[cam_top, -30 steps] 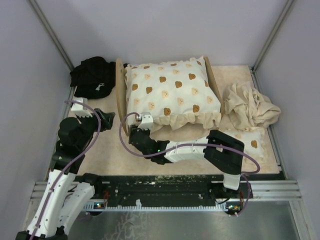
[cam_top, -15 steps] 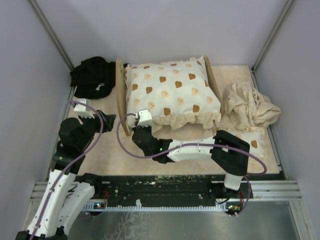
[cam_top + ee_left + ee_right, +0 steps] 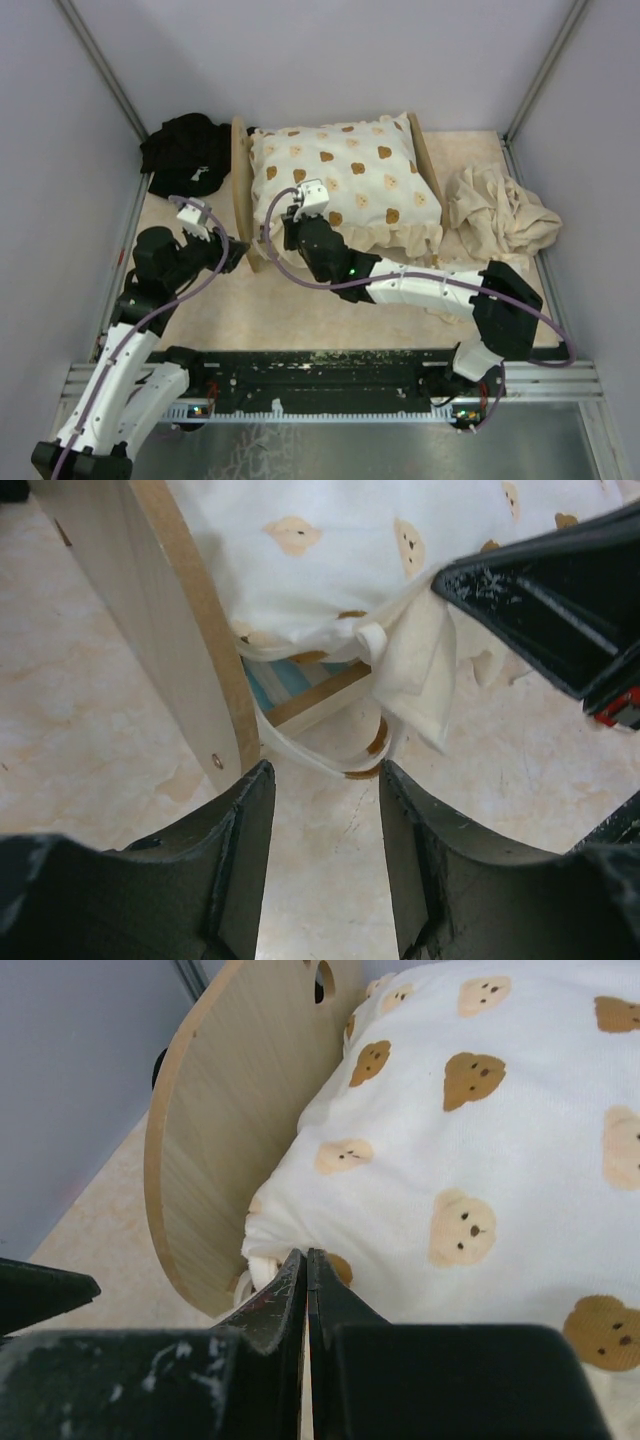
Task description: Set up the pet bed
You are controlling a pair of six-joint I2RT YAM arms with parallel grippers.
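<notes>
Crowding the bed (image 3: 239,190) corner, both claws
Right claw (image 3: 306,1255) shut at cushion (image 3: 350,180) edge, grabbing fabric? can't tell. Left claw (image 3: 320,770) half open, empty. Bed back-centre, mattress (image 3: 268,685) mostly hidden.

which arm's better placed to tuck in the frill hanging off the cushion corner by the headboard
Left. The left tool is open and faces the hanging frill beside the headboard. The right tool is shut, up at the cushion edge, and would likely need to open and drop.

Crumpled beige cloth (image 3: 498,212) at right, black fabric heap (image 3: 185,152) back-left, bear-print cushion (image 3: 350,185) between
</notes>
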